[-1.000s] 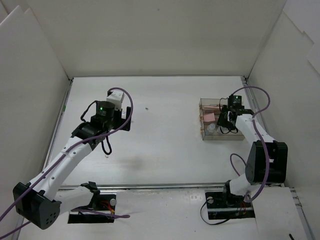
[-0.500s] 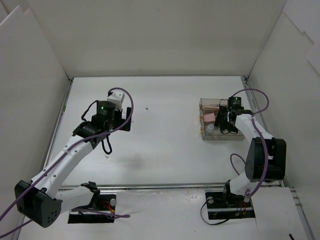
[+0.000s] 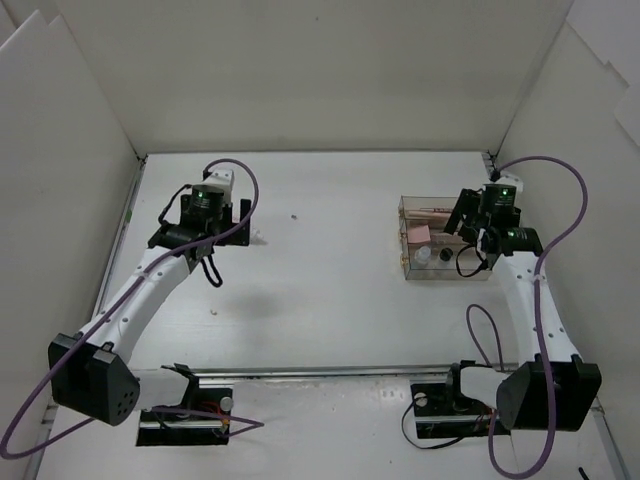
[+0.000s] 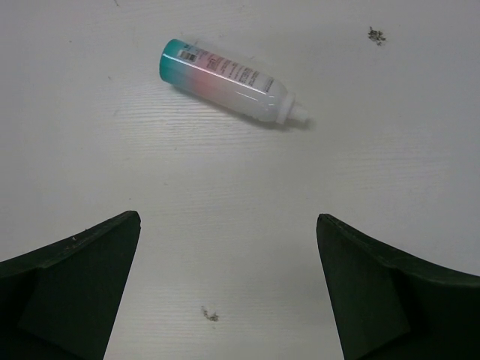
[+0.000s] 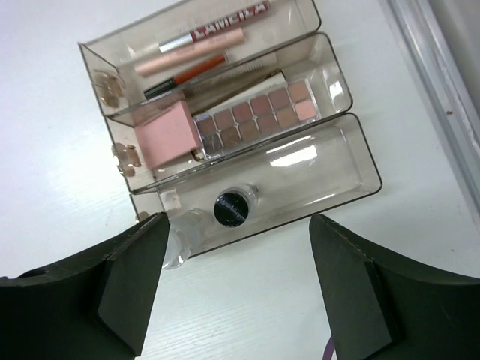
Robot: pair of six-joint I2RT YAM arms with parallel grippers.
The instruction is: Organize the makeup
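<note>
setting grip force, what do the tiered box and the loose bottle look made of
Tiered box: apparently hard clear plastic, faintly smoky and glossy; its inside shows through the walls, which catch glare.
Bottle: likely smooth translucent plastic, teal fading through pink to clear, with printed text.

the top view looks down from high behind both arm bases and takes in the whole white tabletop (image 3: 320, 300) from far off. the left wrist view points steeply down, close to the tabletop, past the left claw (image 4: 229, 218). the right wrist view looks down closely past the right claw (image 5: 238, 221) into the clear tiered acrylic box (image 5: 330, 161), which the top view also shows, small, at right.
</note>
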